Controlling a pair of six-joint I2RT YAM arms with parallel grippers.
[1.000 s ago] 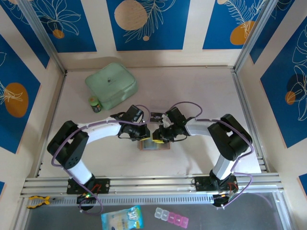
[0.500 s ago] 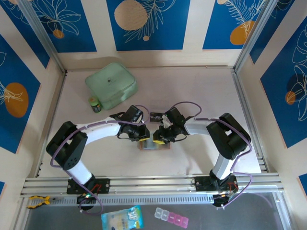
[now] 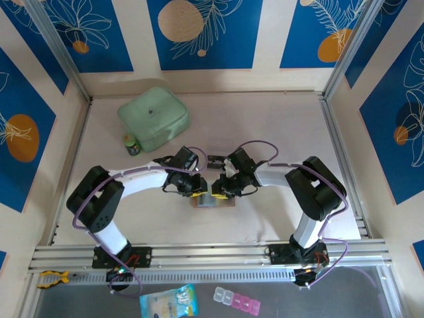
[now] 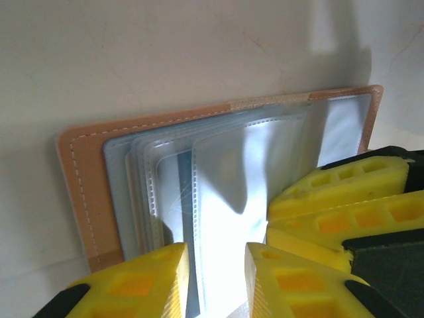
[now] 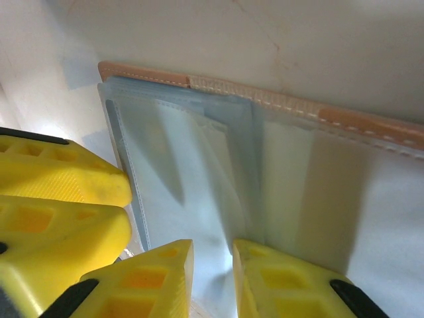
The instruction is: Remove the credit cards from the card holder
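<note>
Card holder point(image 3: 215, 201) is lying open on the table point(image 3: 278, 126), right between both grippers.
Left gripper point(image 4: 216, 255) is standing a little open around a clear sleeve point(image 4: 232, 179). Right gripper point(image 5: 212, 248) is sitting narrow over the sleeves; I cannot tell if it is squeezing.

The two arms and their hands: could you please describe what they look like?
The left arm and the right arm are built alike: white links between bulky black joint housings, with purple cables looping alongside. The left hand and the right hand each carry two blocky yellow fingers moulded with square recesses and set on black mounts.
</note>
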